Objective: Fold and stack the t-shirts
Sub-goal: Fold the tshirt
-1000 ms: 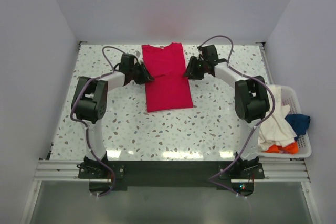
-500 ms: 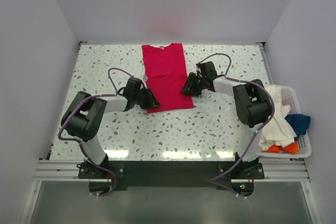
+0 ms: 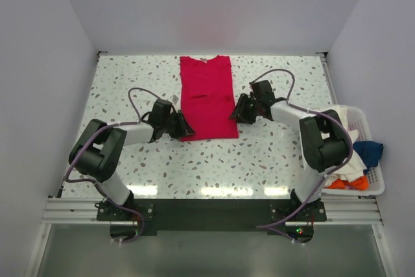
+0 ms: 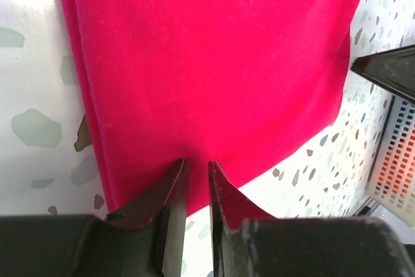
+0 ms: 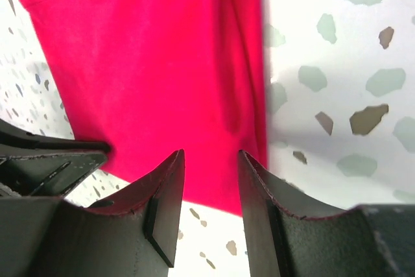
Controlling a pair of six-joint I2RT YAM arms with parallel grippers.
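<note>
A crimson-red t-shirt (image 3: 206, 98) lies flat on the speckled table as a long narrow strip, collar at the far end. My left gripper (image 3: 187, 130) sits low at its near left corner. In the left wrist view the jaws of the left gripper (image 4: 198, 163) stand a narrow slit apart over the red t-shirt's (image 4: 214, 63) near hem, with table showing between them. My right gripper (image 3: 235, 113) is at the near right edge. In the right wrist view the right gripper (image 5: 211, 154) is open wider above the red t-shirt (image 5: 149, 50), nothing between its fingers.
A white slatted basket (image 3: 375, 172) stands off the table's right edge, holding a cream-white shirt (image 3: 337, 157), a dark blue one (image 3: 371, 150) and an orange one (image 3: 342, 183). Grey walls close in the table on three sides.
Both grippers have come from the shirt's middle sides toward me, down to its near corners. The shirt has shifted slightly right and lies smoother. The left jaws have narrowed.
</note>
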